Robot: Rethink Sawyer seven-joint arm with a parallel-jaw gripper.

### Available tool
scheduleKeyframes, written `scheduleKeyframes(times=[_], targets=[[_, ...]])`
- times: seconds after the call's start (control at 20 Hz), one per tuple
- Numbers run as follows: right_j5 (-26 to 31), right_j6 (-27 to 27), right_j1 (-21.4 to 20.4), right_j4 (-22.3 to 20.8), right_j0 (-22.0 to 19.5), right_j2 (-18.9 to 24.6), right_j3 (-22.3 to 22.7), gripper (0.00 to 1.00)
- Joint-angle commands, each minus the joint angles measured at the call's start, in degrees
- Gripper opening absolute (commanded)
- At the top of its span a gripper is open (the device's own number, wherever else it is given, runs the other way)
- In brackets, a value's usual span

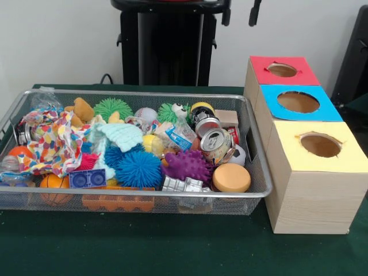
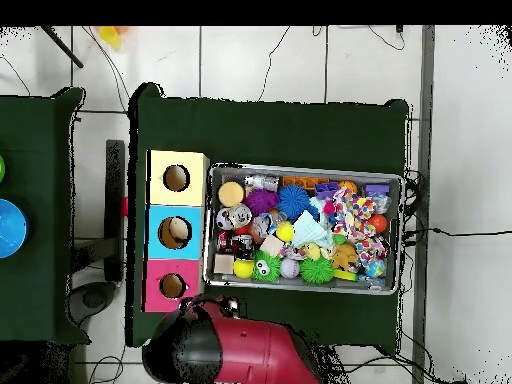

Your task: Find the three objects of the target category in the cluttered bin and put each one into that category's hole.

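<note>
The wire mesh bin stands on the green table, full of clutter. A large white dotted fabric piece lies crumpled at its left end; in the overhead view it lies toward the bin's right end. I cannot pick out the two small dotted bundles in the clutter. The yellow-surround hole tops the nearest wooden box, right of the bin, and also shows in the overhead view. The arm is drawn back; only a dark tip of the gripper shows at the top edge, just behind and above the bin.
Blue-surround and red-surround holes top the boxes behind the yellow one. The bin holds spiky balls, a mint knitted cloth, a can, a tan disc and toys. The red arm sits by the red box.
</note>
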Motion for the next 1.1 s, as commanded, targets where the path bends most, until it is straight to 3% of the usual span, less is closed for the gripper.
scheduleKeyframes(times=[0.05, 0.65, 1.1], targets=[[-4.11, 4.65, 4.57, -2.14, -3.24, 2.61, -1.55, 1.0], [-1.07, 3.82, 6.54, -1.69, -4.37, 3.7, -6.8, 1.0], [-1.91, 0.01, 9.18, -3.15, -7.89, 5.18, -9.54, 1.0]])
